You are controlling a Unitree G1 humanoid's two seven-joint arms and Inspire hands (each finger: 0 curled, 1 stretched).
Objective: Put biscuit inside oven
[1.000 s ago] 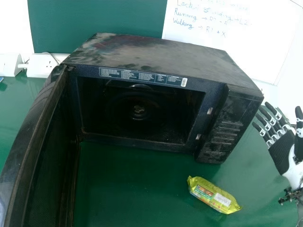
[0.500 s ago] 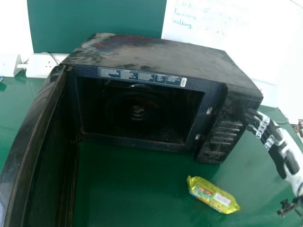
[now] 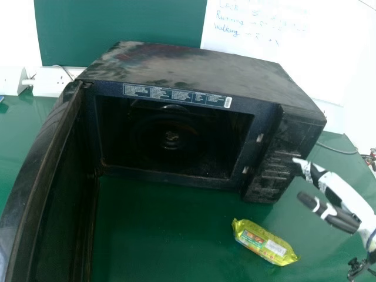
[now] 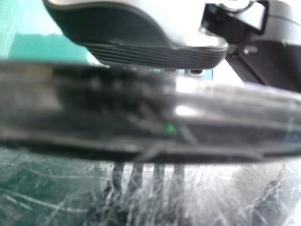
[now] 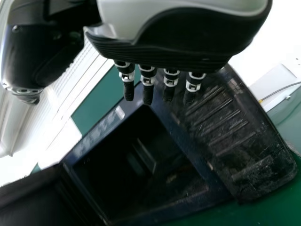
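Left hand [image 4: 141, 28]: left wrist view; grip state cannot be determined. Oven [image 3: 194, 67]: door open, left of the right hand. Biscuit packet [image 3: 264, 241]: shiny yellow-green wrapper, crimped ends, white label, lying obliquely on the worktop [image 3: 170, 235], nearer the robot than the right hand [image 3: 351, 200], which is released, fingers extended.

Oven [image 3: 188, 67] cavity [image 3: 170, 147]: accessible from front. Open door [image 3: 44, 176] obstructs left side; control panel [image 3: 273, 164] bounds right.

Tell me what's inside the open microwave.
Inside the microwave, a small pale hub sits amid faint rings. The opening's top edge covers the upper interior, and darkness obscures the rest.
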